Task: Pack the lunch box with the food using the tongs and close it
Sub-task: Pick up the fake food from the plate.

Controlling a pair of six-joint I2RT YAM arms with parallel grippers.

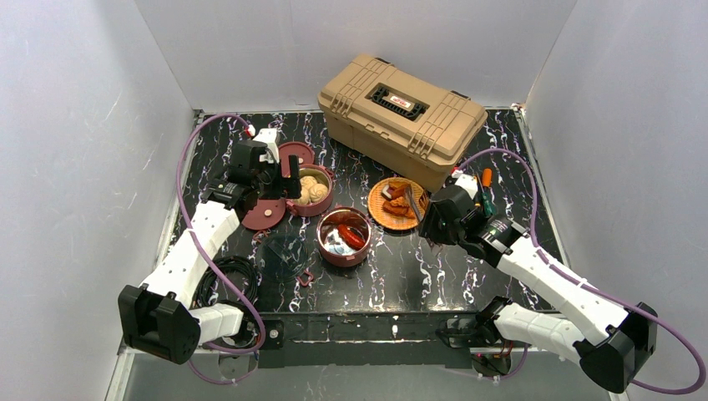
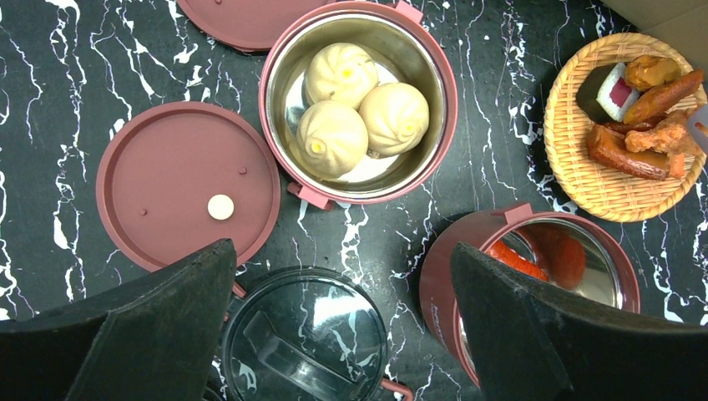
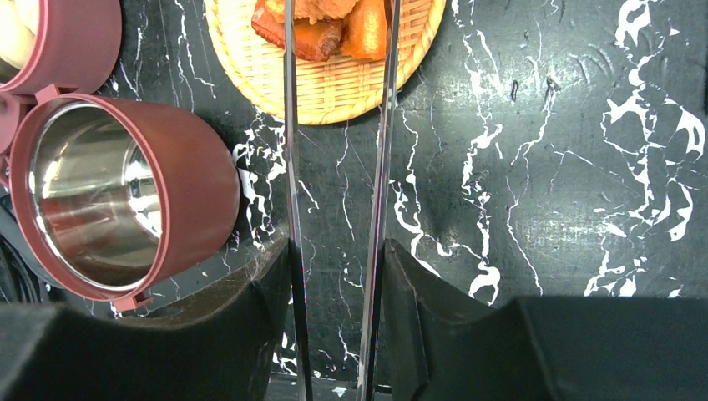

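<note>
Two open maroon lunch box bowls stand mid-table. One bowl holds three beige buns. The other bowl holds a red chunk. Flat maroon lids lie left of the buns. My left gripper hovers open above them, holding nothing. My right gripper is shut on the tongs, squeezing both slim arms partway together. The arms reach over the woven plate and flank orange chunks; the tips are out of the wrist view.
The orange woven plate carries more food chunks. A clear round lid lies under my left gripper. The tan toolbox stands at the back, screwdrivers beside it. Purple cables loop at both table sides.
</note>
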